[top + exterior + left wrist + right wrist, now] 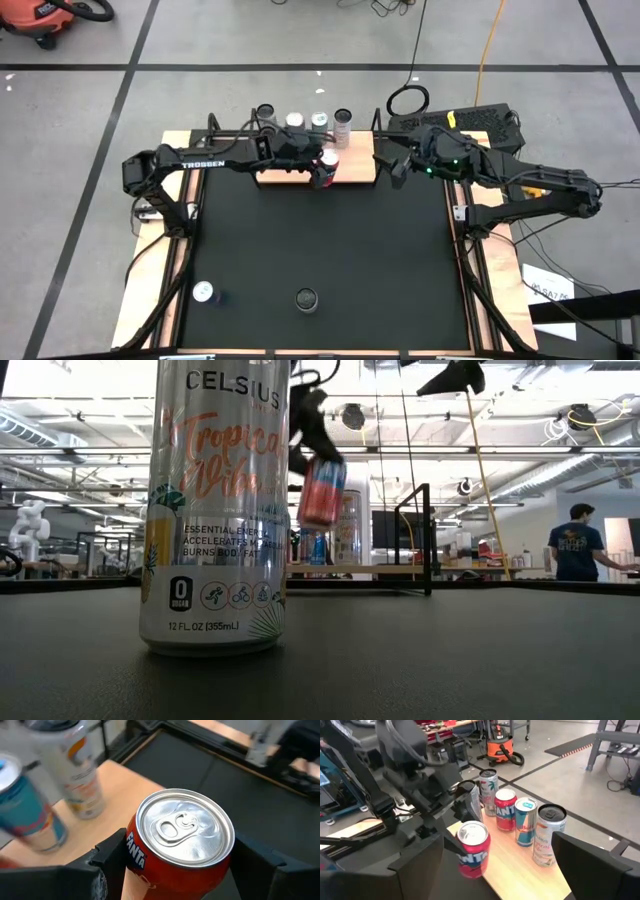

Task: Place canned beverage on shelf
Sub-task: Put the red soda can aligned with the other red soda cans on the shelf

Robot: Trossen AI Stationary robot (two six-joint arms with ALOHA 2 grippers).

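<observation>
Red and silver, the Fanta can [182, 837] sits clamped between the two dark fingers [107, 857] of the left end effector [322, 172], its pull-tab top facing the left wrist camera. The high view puts this end effector at the front edge of the shelf [360, 170], a light wooden board with thin black posts at its ends, lying along the far edge of the black mat [320, 250]. In the low view the held can [321, 490] hangs tilted and clear of the board below it, so it is lifted rather than set down. The right wrist view shows the same can [472, 849] over the near edge of the wood.

Four cans [303, 121] stand in a row along the back of the shelf; from the right wrist view they read as a pale patterned one [488, 791], a second red Fanta [505, 810], a blue and silver one [526, 821] and a tall white one [547, 835].

Off to the shelf's right end, the right end effector [397, 168] hovers with its fingers apart, gripping nothing.

Near the front of the desk [500, 280], two more cans stand on the mat: one with a white top [204, 293] toward the left corner and a dark-topped one [306, 299] near the middle. A Celsius can [213, 510] fills the foreground of the low view, and a person [577, 543] stands far back in the room.
</observation>
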